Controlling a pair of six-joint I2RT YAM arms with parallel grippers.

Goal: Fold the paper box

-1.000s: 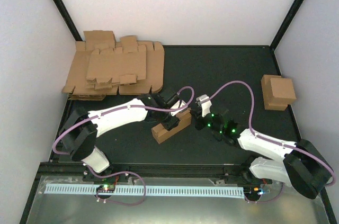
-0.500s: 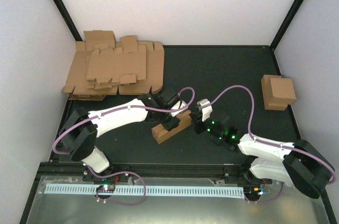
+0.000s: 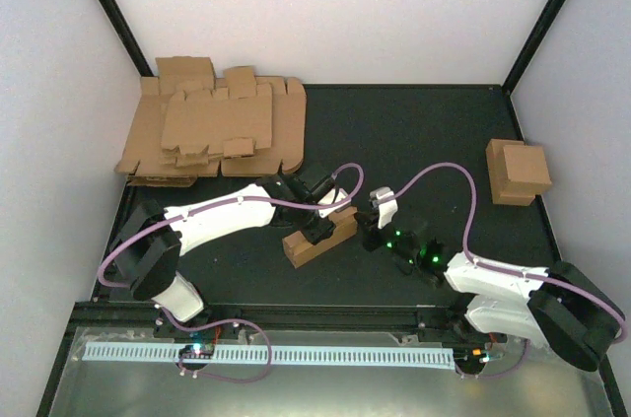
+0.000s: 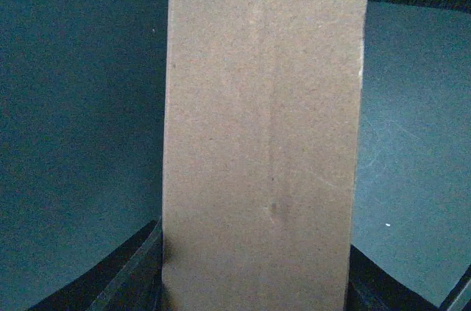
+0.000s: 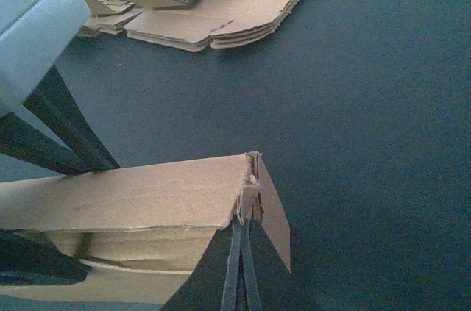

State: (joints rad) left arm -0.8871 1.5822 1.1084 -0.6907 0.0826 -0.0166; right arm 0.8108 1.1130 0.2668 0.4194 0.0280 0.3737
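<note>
Left hand [image 3: 317, 225] clamps the brown cardboard paper box [image 3: 301, 247]; right hand [image 5: 241, 270], pinched closed, seemingly meets the end flap [image 5: 274, 215]. Tuck it slowly, box held steady.

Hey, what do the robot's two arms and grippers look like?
The left arm and right arm have white shells with black joints. A mauve cable loops along each. Green lights glow on the right wrist. The left gripper and right gripper are black, with slim dark fingers.
</note>
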